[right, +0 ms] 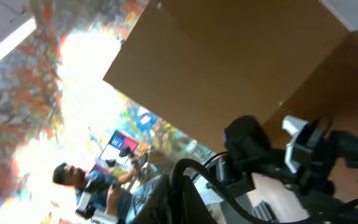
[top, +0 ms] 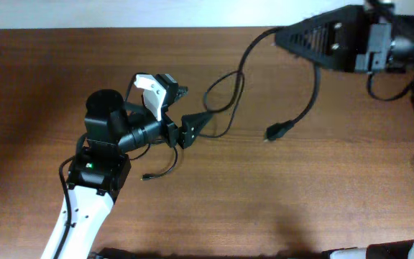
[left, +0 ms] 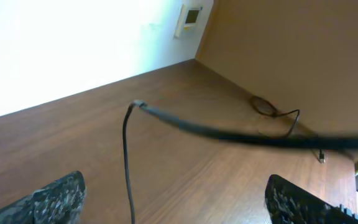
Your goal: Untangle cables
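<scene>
Left arm (top: 85,205): enters from 7 o'clock.
Left gripper (top: 198,124): aims 2 o'clock, fingers spread wide.
Right gripper (top: 282,34): aims 9 o'clock, clamped on cable (top: 274,132).

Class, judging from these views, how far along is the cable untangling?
Done: little; the long cable crosses itself in a loop. In hand: the right gripper holds that cable up, while the open left gripper points at the loop. Left: open the loop and straighten the curled end lying under the left arm.
</scene>
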